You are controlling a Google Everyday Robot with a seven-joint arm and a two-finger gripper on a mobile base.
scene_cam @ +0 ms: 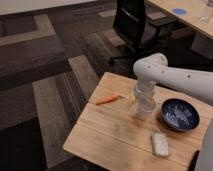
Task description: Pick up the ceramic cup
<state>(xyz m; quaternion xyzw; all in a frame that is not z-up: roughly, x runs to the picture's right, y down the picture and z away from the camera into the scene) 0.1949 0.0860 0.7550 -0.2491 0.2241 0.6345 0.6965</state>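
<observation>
The small white ceramic cup (145,108) stands upright on the wooden table (110,132), just left of the dark blue bowl (179,114). My gripper (142,96) comes straight down from the white arm and is still above the cup. The cup's front rim and body show below the gripper.
An orange carrot (107,99) lies on the table left of the cup. A pale wrapped packet (160,143) lies near the front right. A black office chair (132,25) stands behind the table, with a second desk (192,15) at the back right.
</observation>
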